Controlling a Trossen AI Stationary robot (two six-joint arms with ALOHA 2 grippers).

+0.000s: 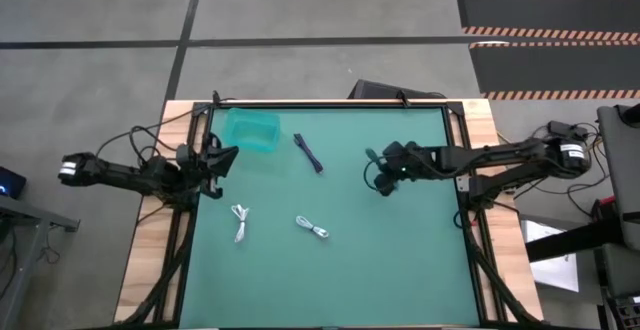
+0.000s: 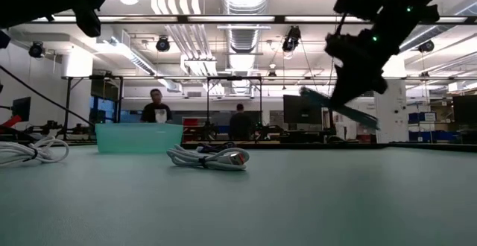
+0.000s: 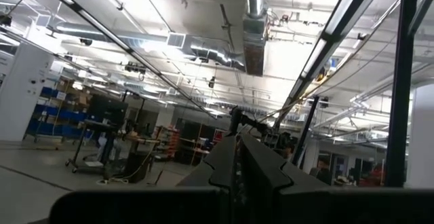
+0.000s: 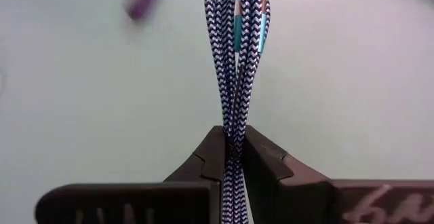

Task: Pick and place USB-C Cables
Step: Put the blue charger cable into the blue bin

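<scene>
1. Across the green table top [image 1: 400, 260] seen from overhead, the right gripper [image 1: 383, 177] hangs right of centre, its hold not readable from this height. The left gripper [image 1: 216, 160] waits at the left edge, just beside a translucent teal plastic tray [image 1: 252, 130] in the upper left. A dark bundled USB-C cable [image 1: 308, 153] lies just right of the tray. Two white bundled USB-C cables rest lower down, one left of centre [image 1: 240, 222] and one near the middle [image 1: 313, 228].

2. At table height, the right gripper [image 2: 350, 89] hangs in the upper right of the frame, a teal-tipped cable end jutting from it above the surface. The tray [image 2: 139, 137] sits at mid-left. One white cable bundle [image 2: 209, 157] lies at centre, another [image 2: 30, 151] at the left edge. Two people [image 2: 156, 106] stand in the room behind.

3. From the left wrist, the left gripper [image 3: 237, 157] points up into the room, its fingers [image 3: 261, 166] pressed together with nothing between them, under ceiling lights and ducts [image 3: 254, 20].

4. From the right wrist, the right gripper [image 4: 233, 149] is clamped on a dark blue-and-white braided USB-C cable [image 4: 234, 61]. The strands run up the centre of the frame, above the pale green table.
</scene>
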